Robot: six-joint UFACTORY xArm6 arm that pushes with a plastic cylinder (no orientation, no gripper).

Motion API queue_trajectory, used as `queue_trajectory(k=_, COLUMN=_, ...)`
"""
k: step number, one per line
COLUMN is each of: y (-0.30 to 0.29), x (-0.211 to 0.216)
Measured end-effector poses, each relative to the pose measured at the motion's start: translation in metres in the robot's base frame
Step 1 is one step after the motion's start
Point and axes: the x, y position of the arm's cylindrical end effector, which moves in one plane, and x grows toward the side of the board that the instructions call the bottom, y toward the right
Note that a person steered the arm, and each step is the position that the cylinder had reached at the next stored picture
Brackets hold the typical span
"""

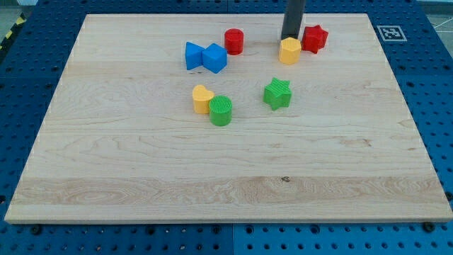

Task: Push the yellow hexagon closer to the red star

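Observation:
The yellow hexagon (289,51) sits near the view's top, right of centre. The red star (314,37) stands just to its upper right, almost touching it. My tip (290,38) comes down at the hexagon's top edge, just left of the red star; the dark rod rises out of the view's top.
A red cylinder (234,41), a blue block (193,55) and a blue cube (214,58) lie to the left of the hexagon. A green star (277,93), a yellow heart (202,98) and a green cylinder (221,110) sit lower, mid-board. The wooden board (226,184) ends at blue pegboard.

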Motion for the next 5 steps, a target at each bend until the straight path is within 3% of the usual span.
queue_trajectory(k=1, y=-0.01, x=0.0)
queue_trajectory(k=3, y=-0.093, x=0.019)
queue_trajectory(k=5, y=-0.098, x=0.092)
